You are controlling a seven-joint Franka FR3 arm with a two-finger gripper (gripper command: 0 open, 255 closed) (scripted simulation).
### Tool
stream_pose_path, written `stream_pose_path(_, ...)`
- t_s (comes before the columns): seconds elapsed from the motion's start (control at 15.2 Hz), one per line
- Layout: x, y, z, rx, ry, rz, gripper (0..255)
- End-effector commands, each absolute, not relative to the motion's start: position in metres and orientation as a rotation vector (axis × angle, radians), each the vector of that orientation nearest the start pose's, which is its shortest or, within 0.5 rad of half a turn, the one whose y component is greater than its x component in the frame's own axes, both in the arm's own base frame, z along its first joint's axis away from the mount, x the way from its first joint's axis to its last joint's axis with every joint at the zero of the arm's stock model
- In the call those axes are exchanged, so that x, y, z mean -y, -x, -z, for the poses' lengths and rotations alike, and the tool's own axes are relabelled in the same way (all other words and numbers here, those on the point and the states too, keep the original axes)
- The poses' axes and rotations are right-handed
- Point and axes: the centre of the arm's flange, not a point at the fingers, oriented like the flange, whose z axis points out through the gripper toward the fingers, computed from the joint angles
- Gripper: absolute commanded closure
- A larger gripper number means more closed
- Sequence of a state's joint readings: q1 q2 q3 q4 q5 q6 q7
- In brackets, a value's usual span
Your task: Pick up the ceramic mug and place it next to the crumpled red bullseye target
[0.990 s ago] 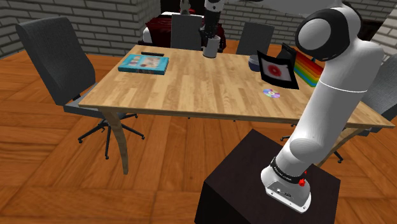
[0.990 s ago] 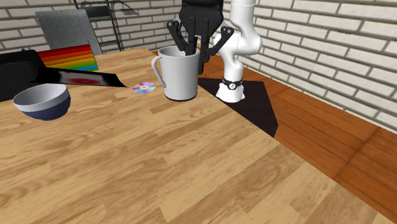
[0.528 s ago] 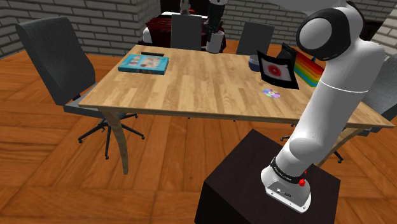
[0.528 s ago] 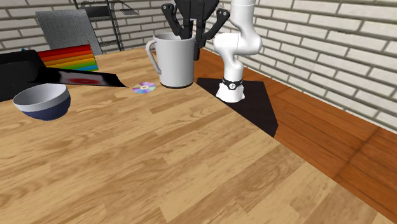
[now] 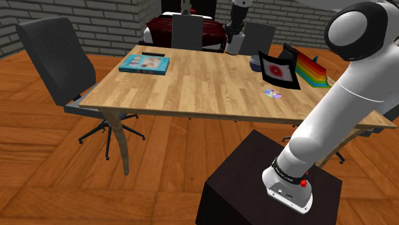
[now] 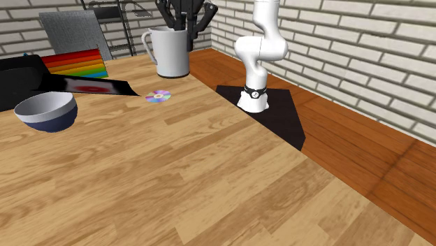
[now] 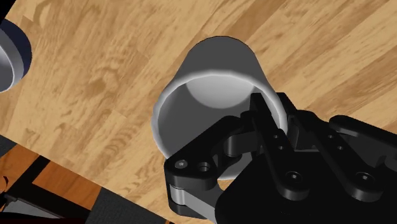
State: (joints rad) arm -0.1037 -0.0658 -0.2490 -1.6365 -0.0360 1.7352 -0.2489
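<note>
A plain grey-white mug (image 5: 235, 45) with a handle hangs in the air above the table's far edge, with my black gripper (image 5: 234, 31) shut on its rim from above. In the second exterior view the mug (image 6: 172, 53) floats clear of the wood beneath the gripper (image 6: 183, 29). The wrist view looks into the mug (image 7: 213, 95), and the gripper (image 7: 268, 119) pinches its wall. The target, a black sheet with a red bullseye (image 5: 279, 69), stands propped to the shoulder view's right of the mug. That bullseye sheet (image 6: 84, 86) lies low in the second exterior view.
A blue-and-white bowl (image 5: 257, 62) sits beside the target, also bowl (image 6: 46, 112). A disc (image 5: 273, 94) lies nearer the stand. A rainbow-striped stack (image 5: 311, 70) is behind the target; a blue book (image 5: 145, 62) lies at the shoulder view's left. Chairs ring the wooden table (image 5: 192, 89).
The gripper has lifted the mug off the table and carried it toward the shoulder view's right, closer to the bowl and the bullseye sheet. The grip has stayed shut.
</note>
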Motion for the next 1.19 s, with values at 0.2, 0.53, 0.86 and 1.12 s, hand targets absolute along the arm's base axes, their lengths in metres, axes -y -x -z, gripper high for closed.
stream_pose_path(0.2,0.241,-0.465,-0.643,-0.161,3.195,0.239,255)
stream_pose_path(0.53,0.286,-0.416,-0.643,-0.161,3.195,0.239,255)
stream_pose_path(0.86,0.330,-0.367,-0.643,-0.161,3.195,0.239,255)
stream_pose_path(1.12,0.366,-0.328,-0.644,-0.161,3.195,0.239,255)
